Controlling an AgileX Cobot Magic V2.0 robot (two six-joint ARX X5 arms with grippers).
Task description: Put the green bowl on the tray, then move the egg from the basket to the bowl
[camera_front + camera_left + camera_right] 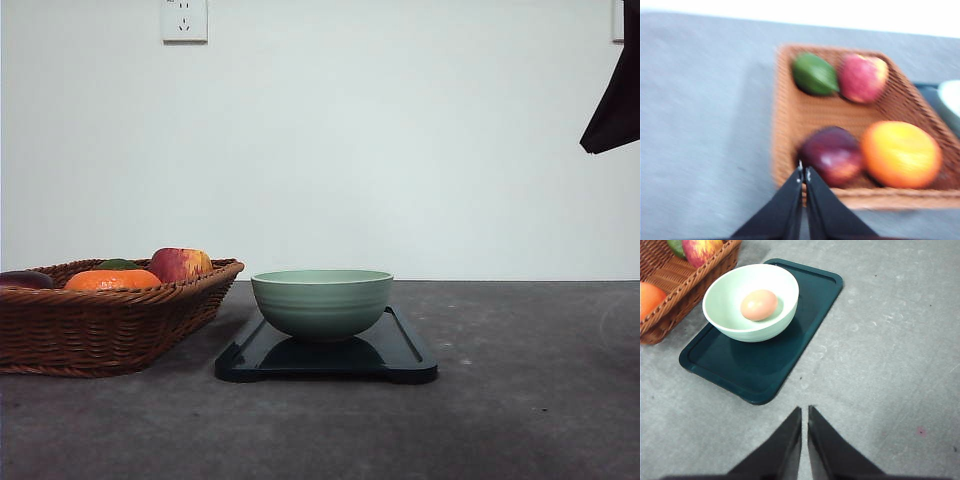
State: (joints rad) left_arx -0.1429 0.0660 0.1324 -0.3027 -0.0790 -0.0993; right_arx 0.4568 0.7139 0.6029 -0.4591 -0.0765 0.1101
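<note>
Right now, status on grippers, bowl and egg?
Left gripper shut, empty, over the basket. Right gripper shut, empty, above bare table. Green bowl on tray, egg inside. Nothing in the way.

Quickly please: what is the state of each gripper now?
Left gripper: closed, holding nothing, above the brown woven wicker basket.
Right gripper: closed, holding nothing.

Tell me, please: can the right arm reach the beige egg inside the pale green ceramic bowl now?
Probably yes. The egg lies uncovered in the open-topped green bowl on the dark tray, and nothing stands between it and the right gripper, whose fingers are closed and empty.
</note>
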